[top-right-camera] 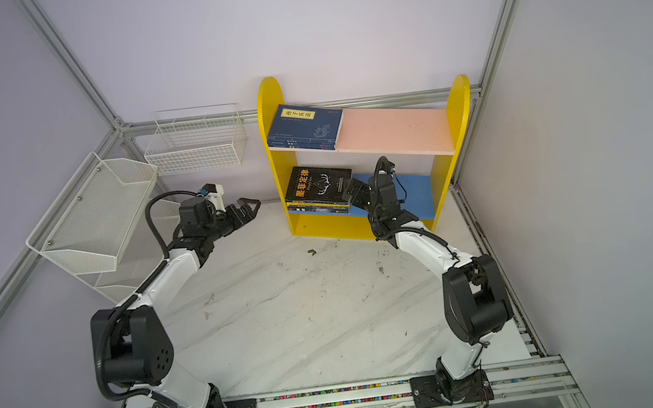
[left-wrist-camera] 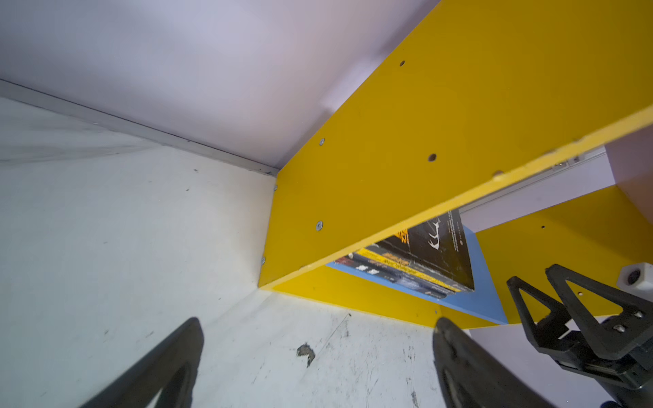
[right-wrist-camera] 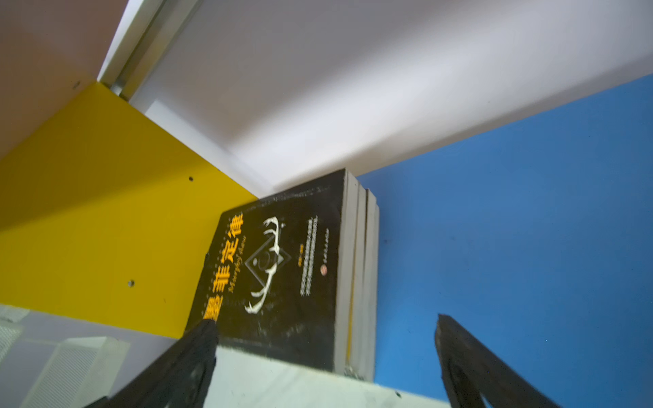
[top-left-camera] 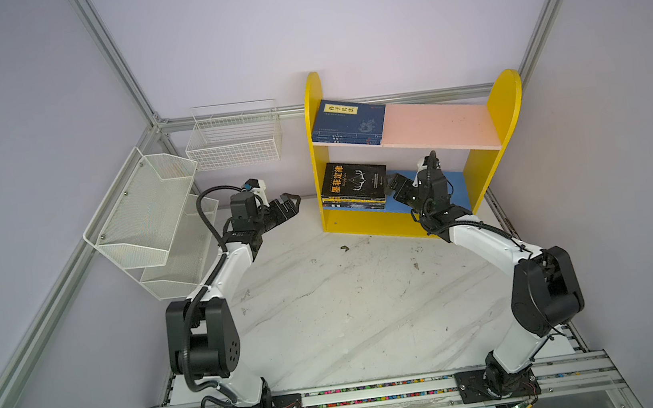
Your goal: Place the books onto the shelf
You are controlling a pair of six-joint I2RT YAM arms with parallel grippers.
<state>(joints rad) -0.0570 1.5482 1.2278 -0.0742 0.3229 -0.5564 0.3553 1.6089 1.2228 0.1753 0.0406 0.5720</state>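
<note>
**A:** Where do we stand with the books?

**B:** Both piles are on the shelf (top-left-camera: pixel 508 109). The navy stack (top-left-camera: pixel 349 123) lies flat at the left end of the pink upper board (top-left-camera: pixel 437 125). The black stack (top-left-camera: pixel 351 183) lies flat at the left end of the blue lower board (top-left-camera: pixel 452 186), close to the yellow side panel (top-left-camera: pixel 312 89). We see no book on the tabletop (top-left-camera: pixel 350 315).

**A:** And our right end effector (top-left-camera: pixel 394 189)?

**B:** It reaches into the lower tier, just beside the black stack's right edge, spread wide and pinching nothing. In the right wrist view one of its fingers (right-wrist-camera: pixel 198 346) overlaps the near corner of the top cover. We cannot tell whether it touches.

**A:** So the step in hand, as we judge it, is getting out cleanly.

**B:** Yes. We should hold the fingers apart and ease up a little in case that finger rests on the cover. Then we draw straight back toward the front, parallel to the blue board. A sideways sweep could drag the top book askew or pull it off the pile.

**A:** Anything overhead?

**B:** The pink board's front edge sits close above our wrist and its cable, so we should rise only once clear of it.

**A:** And the left end effector (top-left-camera: pixel 289 205)?

**B:** It is spread and empty, hovering over the tabletop outside the yellow panel. It is well apart from the books, so we can leave it there.
</note>
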